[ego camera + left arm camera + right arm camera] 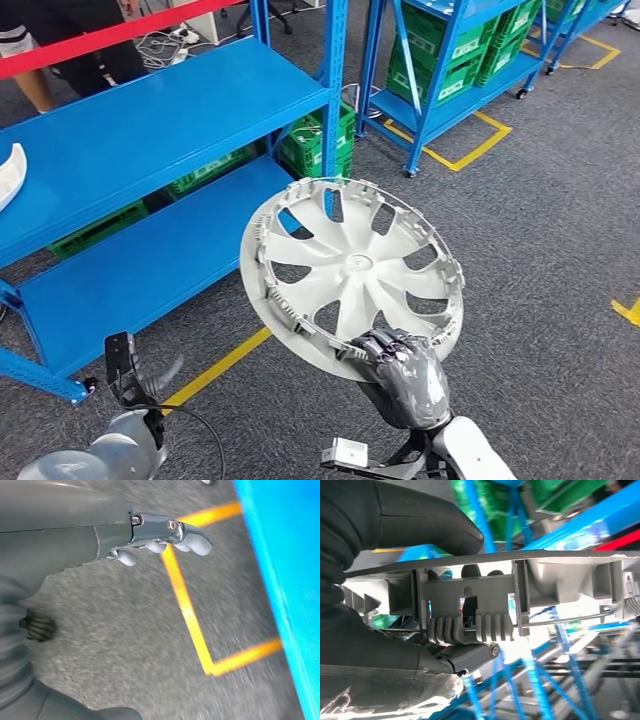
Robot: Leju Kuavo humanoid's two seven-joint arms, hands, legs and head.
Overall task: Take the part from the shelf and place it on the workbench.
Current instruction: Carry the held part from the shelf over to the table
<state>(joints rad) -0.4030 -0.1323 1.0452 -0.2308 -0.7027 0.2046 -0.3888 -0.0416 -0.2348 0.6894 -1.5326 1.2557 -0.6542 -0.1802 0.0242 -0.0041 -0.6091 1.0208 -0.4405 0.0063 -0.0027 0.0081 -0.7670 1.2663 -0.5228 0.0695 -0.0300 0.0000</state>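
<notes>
Grey carpet (pixel 558 200) marked with yellow floor tape (pixel 219 367) lay under us, and a blue shelf unit (pixel 151 130) stood along the left with green crates (pixel 317 140) beneath and behind it, more of them stacked on a second blue rack (pixel 445 60) farther back. A person (pixel 45 50) stood behind a red bar (pixel 106 35) at the far left. On the upper shelf board, at its left end, we saw a white curved piece (pixel 10 172). Our left hand (pixel 166 535) hung low over the carpet near the taped corner, its fingers stretched out almost straight and slightly apart, holding and touching nothing. To the right of the shelf, clear of its boards and above the floor, we held the part, a silver wheel cover (pixel 351 265), tilted with its face toward the camera. Our right hand (pixel 400 370) gripped the near rim, thumb over one side and fingers (pixel 444 657) curled against the clips on the other.
</notes>
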